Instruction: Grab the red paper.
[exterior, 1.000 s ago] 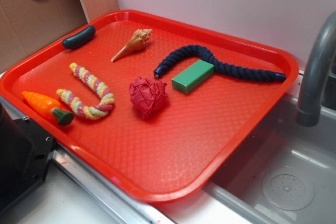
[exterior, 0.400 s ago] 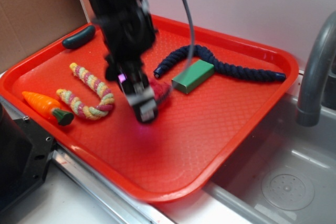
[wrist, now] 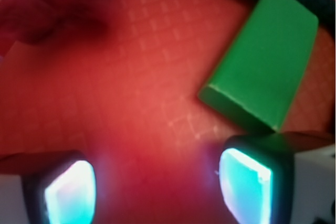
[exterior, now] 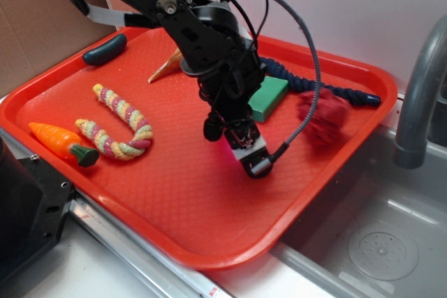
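Green block, carrot, faucet

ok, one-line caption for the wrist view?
Open pincer over bare red tray, nothing between its pads; green block ahead right, red paper blurred at upper left.

The arm is matte black with blocky joints — a round silver hub sits on one. A grey cable loops alongside, and the gripper carries pale pads that glow cyan.

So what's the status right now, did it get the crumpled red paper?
Gripper open, empty. Crumpled dark-red paper ball loose near tray's right rim. Green block sits between them.
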You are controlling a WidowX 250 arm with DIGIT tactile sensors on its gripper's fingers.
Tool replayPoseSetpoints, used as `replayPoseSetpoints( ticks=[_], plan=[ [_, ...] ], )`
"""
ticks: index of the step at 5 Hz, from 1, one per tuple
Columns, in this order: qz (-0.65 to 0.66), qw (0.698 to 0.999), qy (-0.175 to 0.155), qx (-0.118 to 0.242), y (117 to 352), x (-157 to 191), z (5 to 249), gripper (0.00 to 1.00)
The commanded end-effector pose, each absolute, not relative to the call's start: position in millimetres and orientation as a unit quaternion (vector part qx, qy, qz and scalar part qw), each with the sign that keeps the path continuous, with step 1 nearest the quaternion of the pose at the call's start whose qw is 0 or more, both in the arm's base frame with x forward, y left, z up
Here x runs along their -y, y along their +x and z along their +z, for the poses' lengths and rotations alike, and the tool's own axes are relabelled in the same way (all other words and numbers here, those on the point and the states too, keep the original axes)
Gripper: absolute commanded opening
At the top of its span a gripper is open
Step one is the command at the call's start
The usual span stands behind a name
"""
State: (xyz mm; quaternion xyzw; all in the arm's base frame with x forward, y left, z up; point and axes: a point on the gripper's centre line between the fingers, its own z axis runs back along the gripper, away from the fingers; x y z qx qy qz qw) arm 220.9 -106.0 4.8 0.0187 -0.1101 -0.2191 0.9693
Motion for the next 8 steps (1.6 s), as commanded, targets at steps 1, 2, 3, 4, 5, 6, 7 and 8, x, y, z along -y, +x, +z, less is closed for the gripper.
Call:
replayPoseSetpoints(
  ticks=[1,2,3,4,5,6,7,8],
  plan=[
    [-0.242,0.964,0.009,0.111,188.7,103.3,76.5,1.0],
    [-0.262,0.96,0.03,0.095,187.8,108.2,126.4,1.0],
    [-0.321,0.941,0.022,0.103,202.8,120.6,133.0,1.0],
    [-0.354,0.926,0.028,0.127,229.8,140.4,104.5,1.0],
    [-0.371,0.915,0.034,0.154,246.3,152.4,89.9,1.0],
    [-0.325,0.933,-0.013,0.157,251.5,151.1,94.7,1.0],
    [-0.325,0.933,-0.013,0.157,251.5,151.1,94.7,1.0],
    [-0.325,0.933,-0.013,0.157,251.5,151.1,94.7,1.0]
  ],
)
